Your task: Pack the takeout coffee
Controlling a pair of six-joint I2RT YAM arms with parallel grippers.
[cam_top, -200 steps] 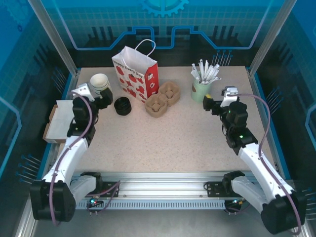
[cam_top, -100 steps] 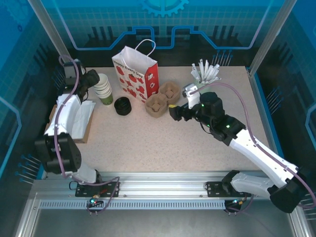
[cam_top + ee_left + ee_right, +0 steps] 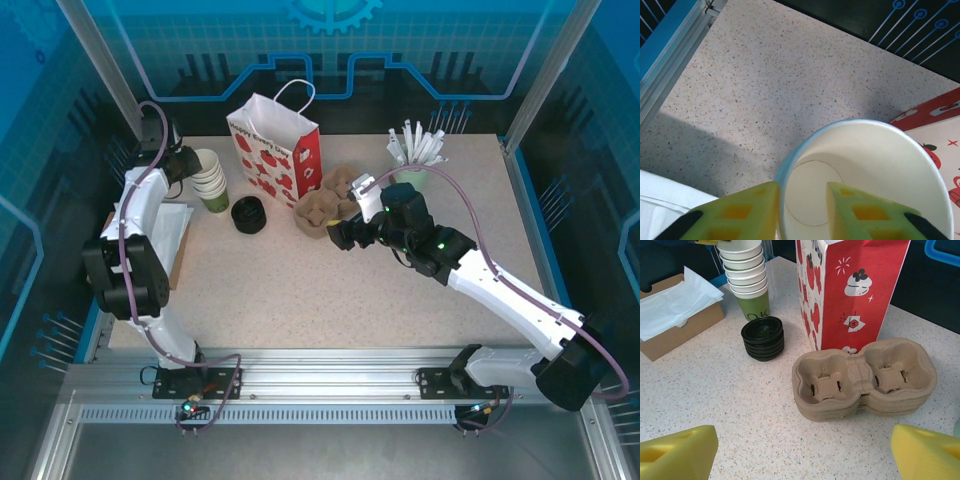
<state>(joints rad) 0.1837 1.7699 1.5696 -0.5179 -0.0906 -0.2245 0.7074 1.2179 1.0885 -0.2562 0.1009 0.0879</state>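
Observation:
The takeout coffee is out of view. A stack of white-rimmed paper cups (image 3: pixel 210 178) (image 3: pixel 745 270), its bottom cup green, stands at the back left. My left gripper (image 3: pixel 188 160) (image 3: pixel 802 192) straddles the top cup's rim (image 3: pixel 790 165). One yellow finger (image 3: pixel 740 210) touches the outside. The other is inside, apart from the wall, so the jaws are narrow but open. My right gripper (image 3: pixel 342 233) (image 3: pixel 805 450) hovers wide open near the pulp cup carriers (image 3: pixel 322 208) (image 3: pixel 862 377), holding nothing. The red-and-white bag (image 3: pixel 275 150) (image 3: pixel 850 290) stands upright behind them.
A stack of black lids (image 3: pixel 248 215) (image 3: pixel 763 338) sits beside the cups. A brown box of white napkins (image 3: pixel 172 232) (image 3: pixel 675 315) lies at the left edge. A mint cup of white sticks (image 3: pixel 412 150) stands at the back right, behind the right arm.
My left arm swung to the back left and its jaws narrowed over the top cup's rim. My right arm reached left from the stick cup toward the carriers, still open.

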